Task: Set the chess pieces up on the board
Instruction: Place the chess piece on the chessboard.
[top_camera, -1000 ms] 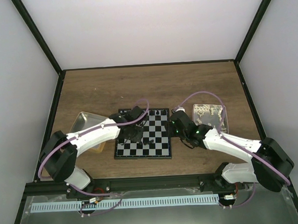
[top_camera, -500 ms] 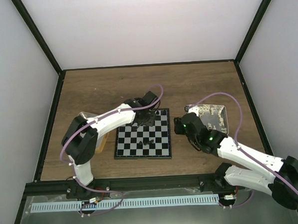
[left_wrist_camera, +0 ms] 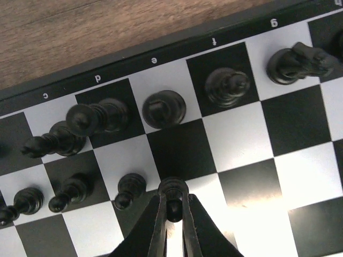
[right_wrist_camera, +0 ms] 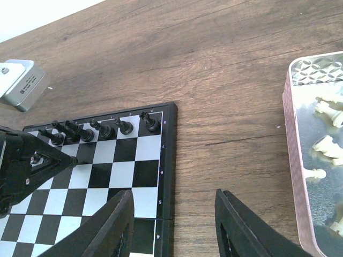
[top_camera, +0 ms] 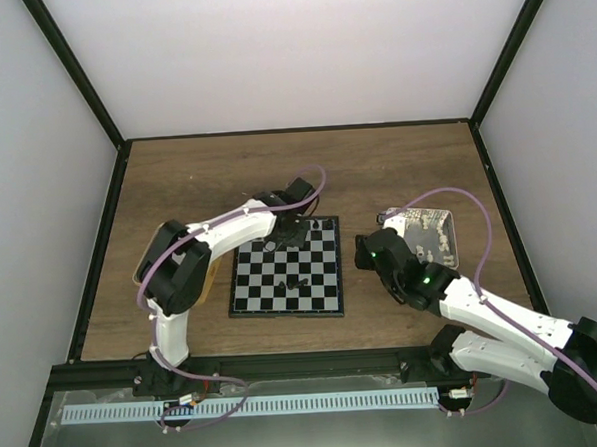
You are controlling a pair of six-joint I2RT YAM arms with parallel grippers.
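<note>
Left wrist view alone: the left gripper (left_wrist_camera: 172, 206) is pinched narrow on a black pawn (left_wrist_camera: 172, 188), with its fingers (left_wrist_camera: 156, 225) against either side of it.
Pawn's place: over the board (left_wrist_camera: 241, 134), in line with three other pawns (left_wrist_camera: 128, 188) to its left and one row in from the back rank.
Pawn's footing: whether its base touches the square cannot be told.
Back rank: at least six chess pieces (left_wrist_camera: 163, 108) stand on the squares next to the lettered edge.
Writing: white letters c, d, e, f, g run along the black border, upside down as the left wrist camera sees them. Digits run down the side border in the right wrist view, too small to read surely.
Right wrist view alone: the right gripper (right_wrist_camera: 172, 201) is spread wide with nothing between its fingers, above the board's right edge and the wooden table (right_wrist_camera: 225, 80).
Tray: a pinkish tray (right_wrist_camera: 298, 160) lies to the right, apart from the board. It holds white pieces (right_wrist_camera: 327, 145) and is cut off by the frame.
Grey box: it lies (right_wrist_camera: 19, 83) beyond the board's far left corner; its label is unreadable.
Top external view alone: both whole arms show. The left arm reaches over the board's far rows, and a few pieces (top_camera: 297, 282) stand near the board's centre.
Hard to make out: from above, the held pawn is lost under the left gripper.
</note>
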